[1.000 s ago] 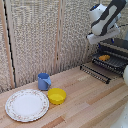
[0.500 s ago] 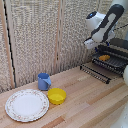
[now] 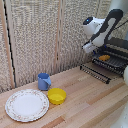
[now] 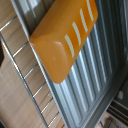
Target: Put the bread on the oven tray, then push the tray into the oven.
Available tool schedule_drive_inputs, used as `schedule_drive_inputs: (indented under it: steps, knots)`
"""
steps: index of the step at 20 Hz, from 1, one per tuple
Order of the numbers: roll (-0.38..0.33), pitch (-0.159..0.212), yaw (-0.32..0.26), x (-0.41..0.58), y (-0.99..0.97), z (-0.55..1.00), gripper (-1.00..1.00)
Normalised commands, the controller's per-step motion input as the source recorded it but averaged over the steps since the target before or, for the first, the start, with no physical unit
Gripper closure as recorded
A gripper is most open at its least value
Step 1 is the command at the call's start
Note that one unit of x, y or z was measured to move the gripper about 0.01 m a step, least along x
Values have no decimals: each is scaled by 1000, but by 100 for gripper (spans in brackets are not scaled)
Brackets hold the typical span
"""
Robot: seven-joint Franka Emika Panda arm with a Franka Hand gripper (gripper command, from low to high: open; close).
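The bread (image 3: pixel 103 58) is an orange-brown loaf lying on the oven pan (image 3: pixel 114 63), which sticks out of the front of the dark oven (image 3: pixel 119 46) at the exterior view's right. In the wrist view the bread (image 4: pixel 62 37) is in the upper middle of the picture, lying flat on the ribbed grey oven pan (image 4: pixel 95 85), with pale slashes across its top. The clamp (image 3: pixel 89 48), on the white arm, hangs above and to the exterior view's left of the bread, apart from it. Its fingers do not show in the wrist view and are too small to read in the exterior view.
The oven's barred door flap (image 3: pixel 95 72) hangs open over the wooden table (image 3: pixel 90 105); its thin bars (image 4: pixel 25 85) show beside the pan. A blue cup (image 3: pixel 44 81), a yellow bowl (image 3: pixel 56 95) and a patterned plate (image 3: pixel 26 105) stand at the exterior view's left.
The arm has come down and shifted slightly toward the exterior view's left. The bread stays on the pan.
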Motion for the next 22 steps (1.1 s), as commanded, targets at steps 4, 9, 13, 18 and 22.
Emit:
schedule_drive_inputs:
  steps: [4,9,13,18,22]
  knots:
    - [-239,183,219,0,68,-149,-100]
    - [-305,153,175,10,102,-272,-100]
    - [-366,131,157,0,44,-252,-100]
    - [-375,129,157,0,19,-210,-100]
    - [-375,131,158,-2,1,-158,-100]
